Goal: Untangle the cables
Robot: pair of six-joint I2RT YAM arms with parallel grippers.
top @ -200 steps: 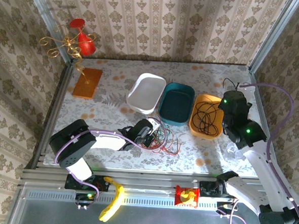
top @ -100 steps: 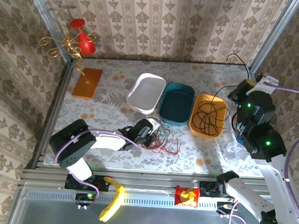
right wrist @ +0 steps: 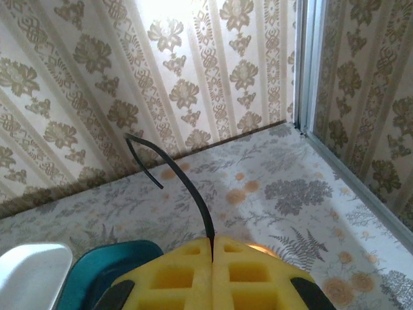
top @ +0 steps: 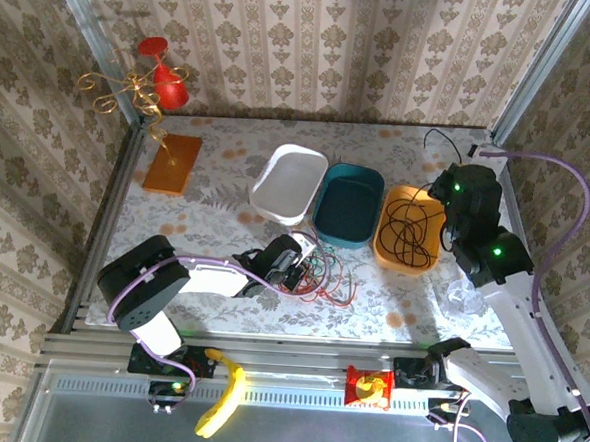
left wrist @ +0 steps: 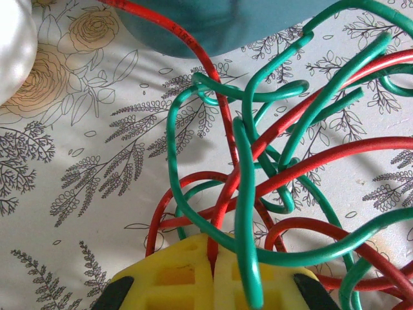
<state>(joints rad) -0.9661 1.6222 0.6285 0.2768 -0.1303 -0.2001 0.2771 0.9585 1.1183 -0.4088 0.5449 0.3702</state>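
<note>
The left pincer (left wrist: 214, 257) lies low on the tabletop (top: 205, 216), near and left of centre. Its yellow fingers (left wrist: 174, 281) are pressed together on a red cable (left wrist: 182, 40) that rises out of the seam between them. A green cable (left wrist: 244, 213) drapes over the right-hand finger. Both belong to the tangle of red and green cables (top: 327, 278), which lies on the tabletop just on the near side of the teal tub (top: 348, 209). The white tub (top: 292, 181) sits to the left of the teal one. The right pincer (right wrist: 212, 248) hangs above the far right of the tabletop, clamped tight on a black cable (right wrist: 204, 210) whose free end pokes upward. The rest of that cable lies coiled in the orange tub (top: 420, 265), right of the teal one.
</note>
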